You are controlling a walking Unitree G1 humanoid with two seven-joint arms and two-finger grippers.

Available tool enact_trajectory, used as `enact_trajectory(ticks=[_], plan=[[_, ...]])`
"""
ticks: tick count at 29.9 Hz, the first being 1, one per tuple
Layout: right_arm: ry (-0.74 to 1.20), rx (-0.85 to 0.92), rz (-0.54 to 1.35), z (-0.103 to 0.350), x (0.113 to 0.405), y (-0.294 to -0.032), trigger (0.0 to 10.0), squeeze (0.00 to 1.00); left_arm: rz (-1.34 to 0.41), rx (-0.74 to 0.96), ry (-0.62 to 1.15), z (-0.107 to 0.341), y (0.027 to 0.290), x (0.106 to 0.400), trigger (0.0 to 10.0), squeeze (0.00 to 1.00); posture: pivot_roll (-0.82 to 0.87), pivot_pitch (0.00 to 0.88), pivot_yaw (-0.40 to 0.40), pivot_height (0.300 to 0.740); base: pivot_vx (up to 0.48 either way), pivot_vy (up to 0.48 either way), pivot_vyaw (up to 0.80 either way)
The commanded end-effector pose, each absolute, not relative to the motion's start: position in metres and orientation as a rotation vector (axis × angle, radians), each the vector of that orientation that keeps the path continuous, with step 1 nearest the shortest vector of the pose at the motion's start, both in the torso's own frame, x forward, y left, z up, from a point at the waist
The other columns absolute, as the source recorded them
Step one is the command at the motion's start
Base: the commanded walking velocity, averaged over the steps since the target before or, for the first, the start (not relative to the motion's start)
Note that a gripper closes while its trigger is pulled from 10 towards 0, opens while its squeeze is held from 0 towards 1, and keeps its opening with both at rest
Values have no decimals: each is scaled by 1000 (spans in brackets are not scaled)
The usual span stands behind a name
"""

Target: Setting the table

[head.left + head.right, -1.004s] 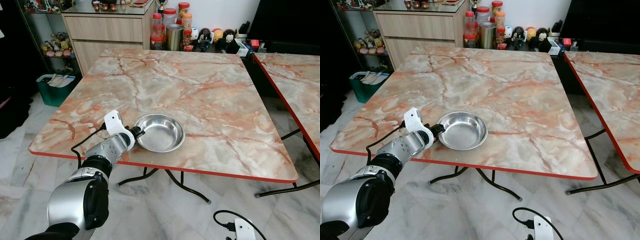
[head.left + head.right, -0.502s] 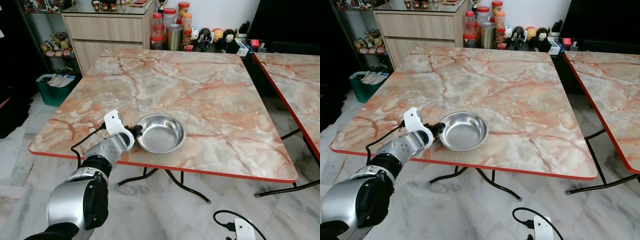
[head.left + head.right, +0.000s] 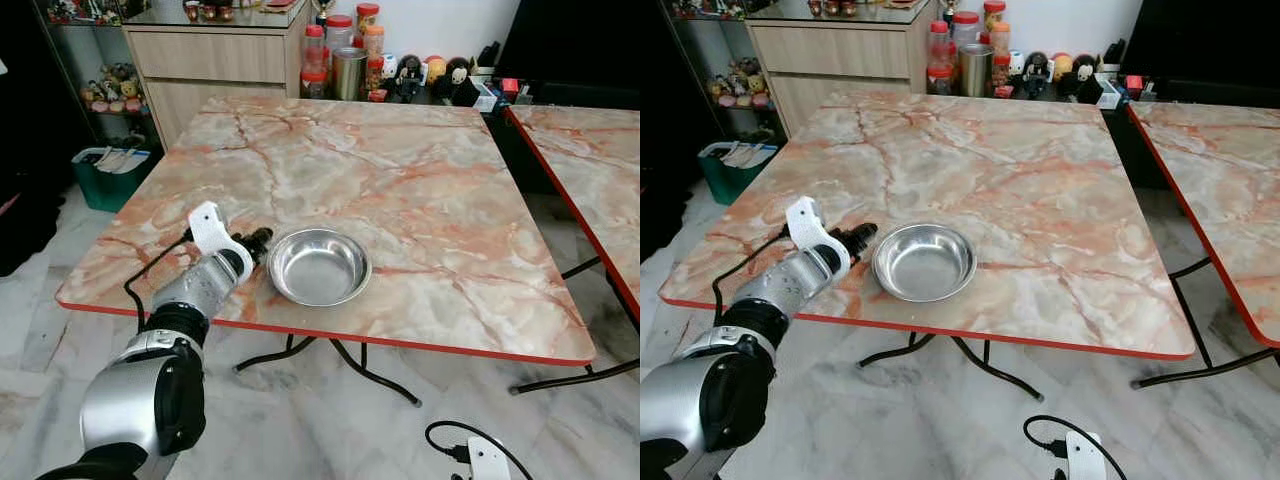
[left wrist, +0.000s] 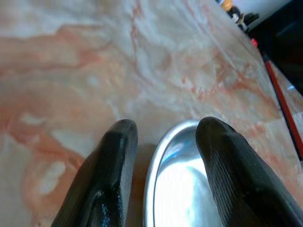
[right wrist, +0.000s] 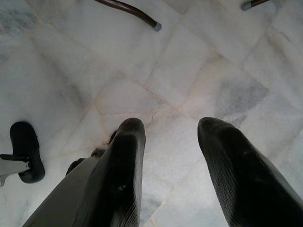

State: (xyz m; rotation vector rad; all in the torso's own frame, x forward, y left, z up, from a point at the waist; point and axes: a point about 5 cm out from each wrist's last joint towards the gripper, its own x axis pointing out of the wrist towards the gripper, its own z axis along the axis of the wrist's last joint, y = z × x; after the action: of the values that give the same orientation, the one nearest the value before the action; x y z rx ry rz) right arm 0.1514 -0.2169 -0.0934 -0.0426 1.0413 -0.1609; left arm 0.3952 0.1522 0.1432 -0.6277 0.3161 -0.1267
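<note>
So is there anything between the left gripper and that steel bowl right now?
Nothing visible. The left gripper sits open just off the bowl rim on its left side, above bare marble table, with both fingers clear of the rim.

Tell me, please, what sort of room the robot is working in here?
Most likely a home dining area: a marble-patterned folding table with a steel bowl, and a sideboard beside food jars.

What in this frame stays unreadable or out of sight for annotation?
- Jar labels on the back shelf: too small in the eye views.
- Steel bowl: its lower part is cut by the left wrist view's edge; one finger covers its rim.
- Green bin contents: too small.
</note>
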Motion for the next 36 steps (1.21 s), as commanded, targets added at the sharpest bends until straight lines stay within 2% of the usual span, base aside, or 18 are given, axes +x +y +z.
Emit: enact_trajectory(ticks=[1,6,9,12,14,17,19,21,23,26,30,31,32,33,36], plan=[[1040,-47,-161,-93,152,-219,10000,0,-130,-634,300,145,157,394,10000,0,69,0,-30,740,0,0,0],[1039,-47,-163,-93,152,-219,10000,0,-48,-650,115,155,181,391,10000,0,67,0,-30,740,0,0,0],[1038,-46,-163,-93,152,-219,10000,0,82,-639,-47,162,213,382,10000,0,67,0,-30,740,0,0,0],[1037,-46,-164,-93,151,-219,10000,0,182,-469,-103,160,240,369,10000,0,70,0,-27,740,0,0,0],[1037,-45,-166,-93,151,-219,10000,0,247,-417,-114,156,256,360,10000,0,73,0,-26,740,0,0,0],[1036,-45,-167,-93,151,-219,10000,0,402,-270,-140,146,293,335,10000,0,77,0,-26,740,0,0,0],[1037,-46,-166,-93,151,-219,10000,0,505,-222,-150,138,314,317,10000,0,80,0,-26,740,0,0,0],[1037,-46,-166,-93,151,-219,10000,0,540,-217,-154,135,320,312,10000,0,80,0,-26,740,0,0,0],[1038,-46,-163,-93,150,-219,10000,0,730,-113,-92,116,347,285,10000,0,82,0,-27,740,0,0,0],[1039,-47,-160,-93,150,-219,10000,0,889,104,55,91,364,257,10000,0,86,0,-23,740,0,0,0],[1039,-45,-160,-94,149,-218,10000,0,962,197,234,59,367,234,10000,0,79,0,-18,740,0,0,0],[1039,-45,-160,-94,149,-218,10000,0,962,197,234,59,367,234,10000,0,79,0,-18,740,0,0,0],[1040,-43,-161,-94,149,-218,10000,0,964,200,344,38,363,222,10000,0,76,0,-16,740,0,0,0],[1040,-43,-162,-94,149,-218,10000,0,961,201,382,30,361,217,10000,0,74,0,-13,740,0,0,0],[1040,-42,-162,-94,149,-217,10000,0,970,220,407,24,358,213,10000,0,74,0,-13,740,0,0,0]])
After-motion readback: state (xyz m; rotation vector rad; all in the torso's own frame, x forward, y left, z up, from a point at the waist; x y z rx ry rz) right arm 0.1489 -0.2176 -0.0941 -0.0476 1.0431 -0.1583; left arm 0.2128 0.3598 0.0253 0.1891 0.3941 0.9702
